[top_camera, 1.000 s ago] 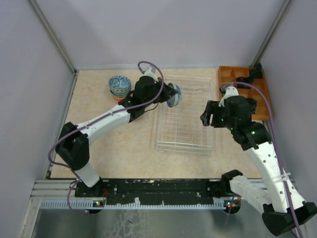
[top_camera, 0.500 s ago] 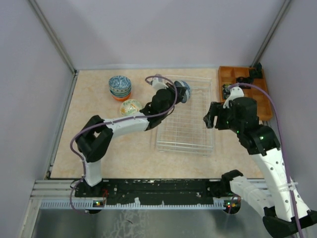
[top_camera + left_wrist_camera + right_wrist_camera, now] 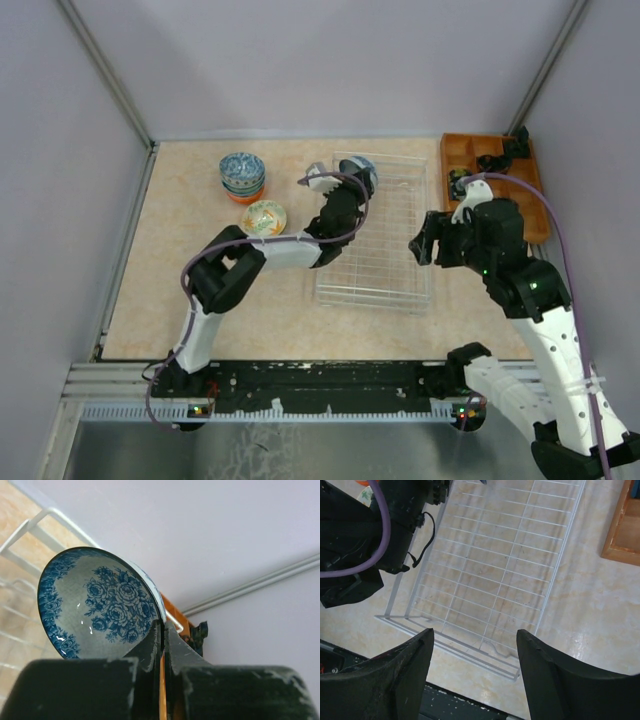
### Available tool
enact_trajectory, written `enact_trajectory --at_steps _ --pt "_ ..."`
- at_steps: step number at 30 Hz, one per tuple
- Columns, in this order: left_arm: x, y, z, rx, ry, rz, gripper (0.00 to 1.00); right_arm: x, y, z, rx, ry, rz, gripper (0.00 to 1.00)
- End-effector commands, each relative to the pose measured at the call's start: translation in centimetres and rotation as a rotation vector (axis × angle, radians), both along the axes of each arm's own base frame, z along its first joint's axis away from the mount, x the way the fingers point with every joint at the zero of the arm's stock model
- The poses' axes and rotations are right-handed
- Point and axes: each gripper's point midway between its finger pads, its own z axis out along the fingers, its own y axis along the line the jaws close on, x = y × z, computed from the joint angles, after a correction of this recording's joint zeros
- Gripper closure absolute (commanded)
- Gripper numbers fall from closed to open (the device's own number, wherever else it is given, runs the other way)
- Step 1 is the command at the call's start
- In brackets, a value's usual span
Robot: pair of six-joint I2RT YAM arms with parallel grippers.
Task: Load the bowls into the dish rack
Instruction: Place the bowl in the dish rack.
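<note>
My left gripper point(image 3: 357, 186) is shut on the rim of a white bowl with blue roses point(image 3: 364, 172), held on edge over the far left corner of the pale wire dish rack point(image 3: 400, 290). In the left wrist view the bowl point(image 3: 100, 605) fills the left and the jaws pinch its rim point(image 3: 163, 625). A stack of blue-patterned bowls point(image 3: 242, 173) with an orange one at the bottom sits at the far left, and a green-patterned bowl point(image 3: 264, 216) lies in front of it. My right gripper point(image 3: 424, 242) is open and empty above the rack's right side; its view shows the rack point(image 3: 495, 570).
An orange wooden compartment tray point(image 3: 470, 152) with black items point(image 3: 505, 152) stands at the far right, its corner in the right wrist view point(image 3: 625, 535). The left arm point(image 3: 270, 250) stretches across the table to the rack. Grey walls enclose the table.
My left arm has carried the blue rose bowl rightward and away, from the rack's left edge to over its far left corner. The green-patterned bowl came into sight. My right gripper shifted slightly.
</note>
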Motion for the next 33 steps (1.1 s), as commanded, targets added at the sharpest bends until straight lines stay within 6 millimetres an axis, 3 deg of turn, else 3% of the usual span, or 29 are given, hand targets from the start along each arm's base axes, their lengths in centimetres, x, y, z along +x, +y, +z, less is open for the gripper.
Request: enact_trajectory --at_steps 1,21,33 --pt "0.6 0.4 5.8 -0.157 -0.142 0.072 1.00 -0.2 0.6 0.6 0.011 -0.029 0.045 0.32" --pt "2.1 1.1 2.5 -0.164 -0.224 0.189 1.00 -0.7 0.8 -1.4 0.002 0.006 0.058 0.32" --pt "3.4 1.1 -0.1 -0.145 -0.214 0.204 1.00 -0.6 1.0 -1.5 0.002 0.001 0.066 0.32"
